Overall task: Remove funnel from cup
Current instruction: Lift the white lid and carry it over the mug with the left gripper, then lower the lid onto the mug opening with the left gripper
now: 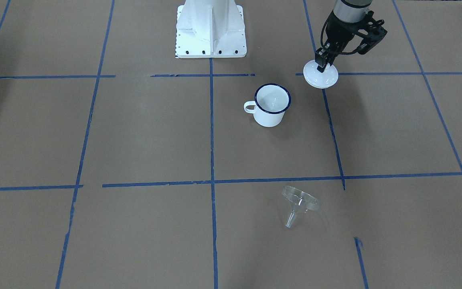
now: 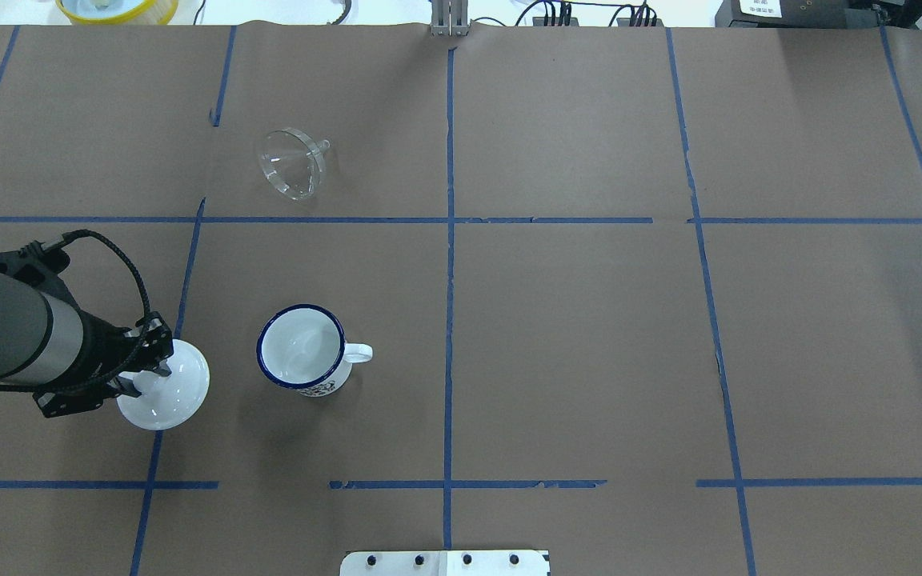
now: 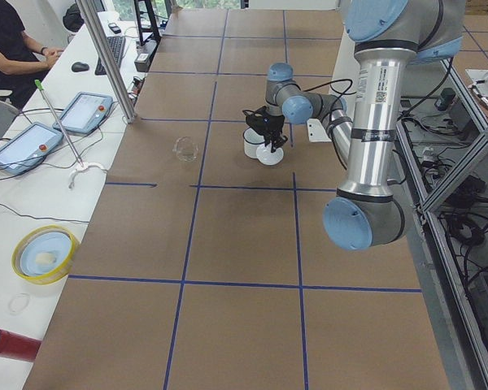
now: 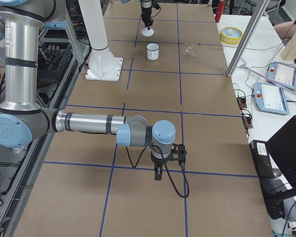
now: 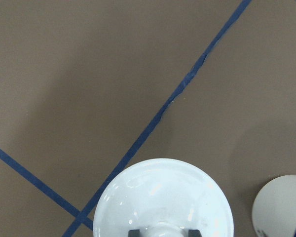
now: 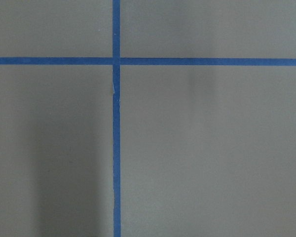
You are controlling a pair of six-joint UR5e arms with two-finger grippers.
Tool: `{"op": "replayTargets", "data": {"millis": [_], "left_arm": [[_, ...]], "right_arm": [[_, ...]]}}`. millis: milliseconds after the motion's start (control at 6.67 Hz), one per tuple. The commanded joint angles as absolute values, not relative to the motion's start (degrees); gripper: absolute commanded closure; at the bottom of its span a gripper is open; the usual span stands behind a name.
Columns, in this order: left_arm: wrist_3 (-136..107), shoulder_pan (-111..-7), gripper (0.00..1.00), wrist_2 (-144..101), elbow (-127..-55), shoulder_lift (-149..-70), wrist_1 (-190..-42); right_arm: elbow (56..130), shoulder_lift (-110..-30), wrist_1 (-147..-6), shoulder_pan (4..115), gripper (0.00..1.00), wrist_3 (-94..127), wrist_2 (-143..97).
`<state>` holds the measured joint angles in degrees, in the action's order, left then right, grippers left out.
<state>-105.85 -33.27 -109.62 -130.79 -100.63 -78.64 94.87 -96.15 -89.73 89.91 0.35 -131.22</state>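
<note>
The clear funnel lies on its side on the brown table, well apart from the cup and on the operators' side of it; it also shows in the overhead view. The white cup with a dark blue rim stands upright and empty. My left gripper is shut on the knob of a white round lid, held well above the table beside the cup on my left. The lid fills the bottom of the left wrist view. My right gripper shows only in the exterior right view, far from the cup; it is open.
The robot's white base stands behind the cup. A yellow bowl, tablets and a metal post stand on the operators' side table. Blue tape lines cross the table.
</note>
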Motion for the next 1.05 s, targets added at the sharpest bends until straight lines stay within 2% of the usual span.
{"op": "replayTargets", "data": {"millis": [0, 450, 900], "left_arm": [[-106.17, -33.75, 1.00, -111.17, -124.74, -113.60, -68.93], [-107.84, -33.40, 1.00, -111.36, -115.44, -121.70, -69.08], [-109.51, -32.87, 1.00, -111.45, -115.23, -122.17, -69.43]], "right_arm": [[94.83, -96.15, -89.74, 89.91, 0.00, 0.35, -131.22], [94.92, -96.15, -89.74, 89.91, 0.00, 0.35, -131.22], [94.83, -96.15, -89.74, 89.91, 0.00, 0.35, -131.22]]}}
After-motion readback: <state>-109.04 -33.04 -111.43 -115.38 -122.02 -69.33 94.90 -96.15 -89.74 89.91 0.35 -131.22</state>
